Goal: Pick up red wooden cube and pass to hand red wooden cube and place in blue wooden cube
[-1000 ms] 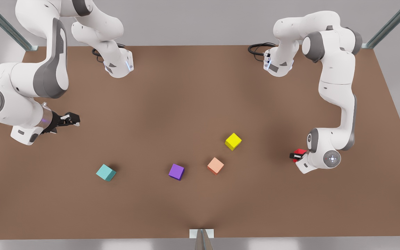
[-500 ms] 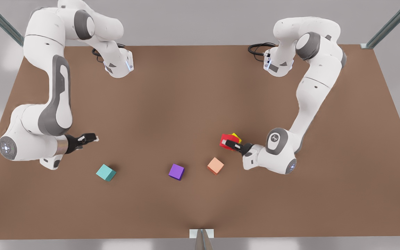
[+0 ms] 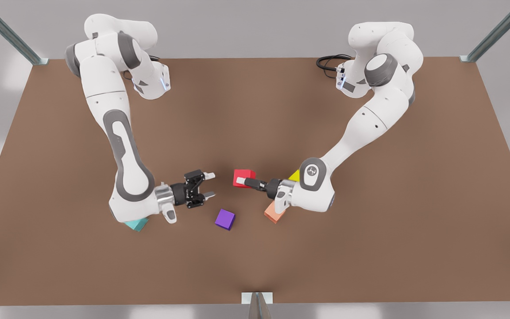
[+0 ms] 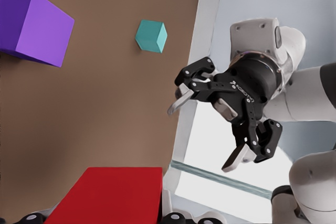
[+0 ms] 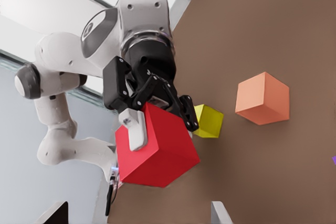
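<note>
- I am holding the red cube (image 3: 243, 177) clamped in the left gripper (image 3: 242, 181), at 3 o'clock of the right gripper (image 3: 210, 184).
- I am keeping the right gripper spread wide, aligning on the cube's free faces.

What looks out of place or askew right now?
Nothing stands out. The left end effector grips the red wooden cube squarely, and the open right end effector faces it, apart.

The table (image 3: 255, 110) is a matt, even brown. The red cube (image 3: 242, 177), purple cube (image 3: 225, 219) and orange cube (image 5: 262, 98) are smooth, flat-coloured, ungrained. Beside the red cube, the arms' shells (image 3: 122, 150) look like glossy white plastic, their grippers' fingers (image 4: 239, 156) matt black.
</note>
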{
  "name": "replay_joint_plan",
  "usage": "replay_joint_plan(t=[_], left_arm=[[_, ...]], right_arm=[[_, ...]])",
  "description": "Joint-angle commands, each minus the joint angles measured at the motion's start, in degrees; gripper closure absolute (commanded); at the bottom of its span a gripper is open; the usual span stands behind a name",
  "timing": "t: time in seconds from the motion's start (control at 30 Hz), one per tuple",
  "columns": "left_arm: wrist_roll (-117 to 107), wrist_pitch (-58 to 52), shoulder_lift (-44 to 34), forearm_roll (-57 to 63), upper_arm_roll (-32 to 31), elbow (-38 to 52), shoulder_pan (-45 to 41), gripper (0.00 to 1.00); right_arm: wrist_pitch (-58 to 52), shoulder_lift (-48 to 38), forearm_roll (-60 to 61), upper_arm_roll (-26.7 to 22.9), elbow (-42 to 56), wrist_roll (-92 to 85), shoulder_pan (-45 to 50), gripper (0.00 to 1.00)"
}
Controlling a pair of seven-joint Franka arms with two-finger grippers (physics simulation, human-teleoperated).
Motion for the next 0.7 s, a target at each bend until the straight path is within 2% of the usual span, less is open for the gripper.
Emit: replay_joint_plan(t=[0.0, 0.2, 0.47, 0.67], left_arm=[[4.45, 1.97, -0.13, -0.75, -0.02, 0.05, 0.08, 0.38], [4.45, 2.06, -0.14, -0.75, 0.07, 0.05, 0.08, 0.38], [4.45, 2.94, -0.14, -0.75, -0.02, 0.14, 0.00, 0.38], [4.45, 4.52, -0.05, -0.84, -0.02, 0.05, -0.36, 0.38]], right_arm=[[6.95, -1.05, 2.77, -0.04, -2.44, -49.10, -0.11, 0.00], [13.98, -2.46, 15.07, 0.49, -9.29, -63.87, 2.70, 0.00], [13.36, -5.36, 19.82, 2.86, -16.68, -70.90, 2.70, 0.00], [13.89, -4.39, 22.46, 3.65, -17.12, -72.13, 3.49, 0.00]])
